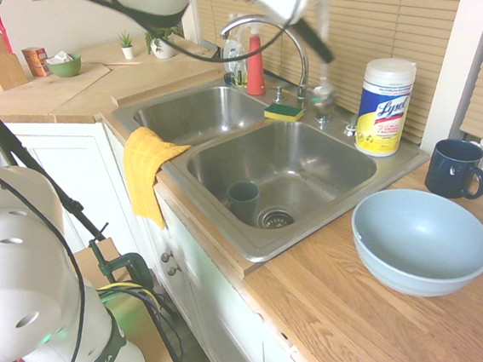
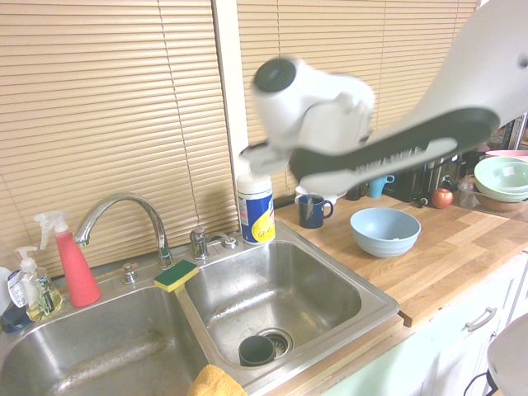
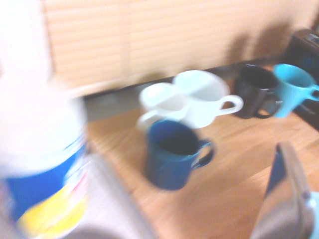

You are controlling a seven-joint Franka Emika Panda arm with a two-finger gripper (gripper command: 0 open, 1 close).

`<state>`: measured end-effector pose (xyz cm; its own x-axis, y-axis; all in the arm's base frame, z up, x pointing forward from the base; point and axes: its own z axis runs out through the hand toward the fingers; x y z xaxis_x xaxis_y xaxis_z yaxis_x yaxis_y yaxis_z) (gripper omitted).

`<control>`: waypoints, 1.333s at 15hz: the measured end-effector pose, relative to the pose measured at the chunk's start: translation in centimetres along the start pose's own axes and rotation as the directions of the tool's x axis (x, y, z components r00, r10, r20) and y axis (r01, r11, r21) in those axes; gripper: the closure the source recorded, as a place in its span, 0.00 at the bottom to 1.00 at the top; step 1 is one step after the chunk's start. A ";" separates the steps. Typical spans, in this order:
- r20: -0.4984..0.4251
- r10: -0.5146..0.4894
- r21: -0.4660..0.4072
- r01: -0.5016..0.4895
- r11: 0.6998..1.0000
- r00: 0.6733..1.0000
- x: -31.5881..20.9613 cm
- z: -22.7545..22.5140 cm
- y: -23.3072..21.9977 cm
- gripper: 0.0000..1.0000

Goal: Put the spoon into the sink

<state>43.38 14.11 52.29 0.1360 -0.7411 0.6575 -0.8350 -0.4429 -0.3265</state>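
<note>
A wooden counter holds the sink (image 1: 307, 153) under closed blinds. The gripper (image 1: 322, 40) hangs motion-blurred above the sink's far rim, between the faucet (image 1: 271, 26) and the wipes tub (image 1: 386, 105). I cannot tell its grip, and the spoon (image 3: 286, 199) shows only as a shiny sliver in the wrist view. Released here, the spoon could strike the faucet or tub, or land on the rim. A dark cup (image 1: 243, 200) stands in the basin by the drain, and the blue bowl (image 1: 422, 241) is empty.
</note>
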 end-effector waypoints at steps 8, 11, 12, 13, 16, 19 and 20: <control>0.140 -0.301 -0.166 0.322 0.932 0.943 -17.6 14.0 2.6 1.00; 0.216 -0.316 -0.239 0.364 0.900 0.924 -20.6 20.7 3.8 1.00; 0.242 -0.316 -0.256 0.374 0.891 0.917 -21.6 22.4 4.5 1.00; 0.267 -0.316 -0.272 0.386 0.881 0.910 -22.8 23.7 5.2 1.00; 0.326 -0.318 -0.314 0.419 0.852 0.890 -24.9 25.1 6.7 0.00; 0.328 -0.312 -0.313 0.414 0.855 0.892 -24.4 25.1 6.4 0.00; 0.323 -0.311 -0.309 0.410 0.858 0.894 -24.2 25.0 6.1 0.00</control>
<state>48.35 16.71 17.40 0.5534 -0.6876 0.4700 -0.8255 -0.5280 0.1995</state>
